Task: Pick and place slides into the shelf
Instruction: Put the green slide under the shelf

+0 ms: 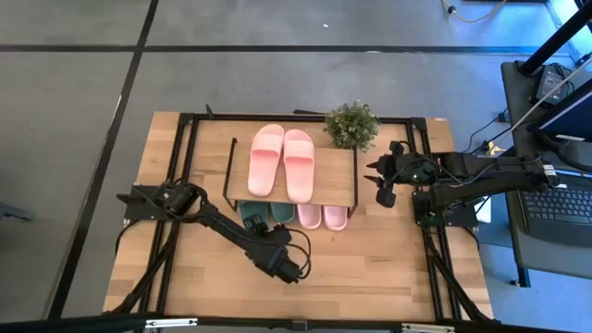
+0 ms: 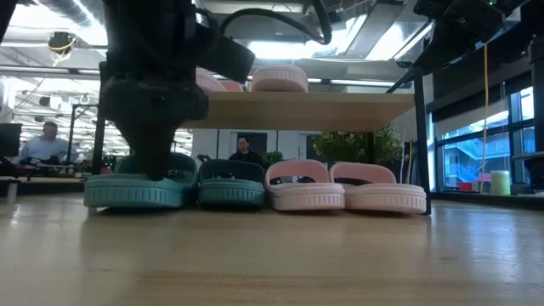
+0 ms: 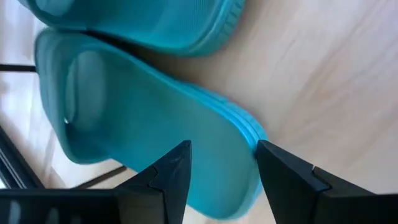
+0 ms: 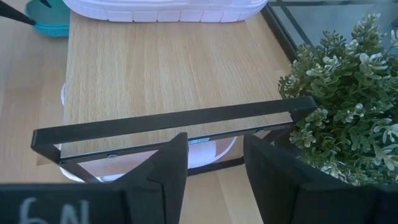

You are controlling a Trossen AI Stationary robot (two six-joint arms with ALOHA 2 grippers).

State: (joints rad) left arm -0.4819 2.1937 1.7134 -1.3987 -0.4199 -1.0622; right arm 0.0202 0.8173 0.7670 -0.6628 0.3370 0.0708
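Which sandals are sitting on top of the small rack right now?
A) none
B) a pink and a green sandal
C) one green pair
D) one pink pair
D: the high view shows two pink sandals lying side by side on the rack's top board, while the green pair and the other pink pair sit underneath it.

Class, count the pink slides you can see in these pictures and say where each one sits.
4. Two pink slides lie side by side on top of the shelf: and. Two more sit under it at its right end: and. None seems hidden.
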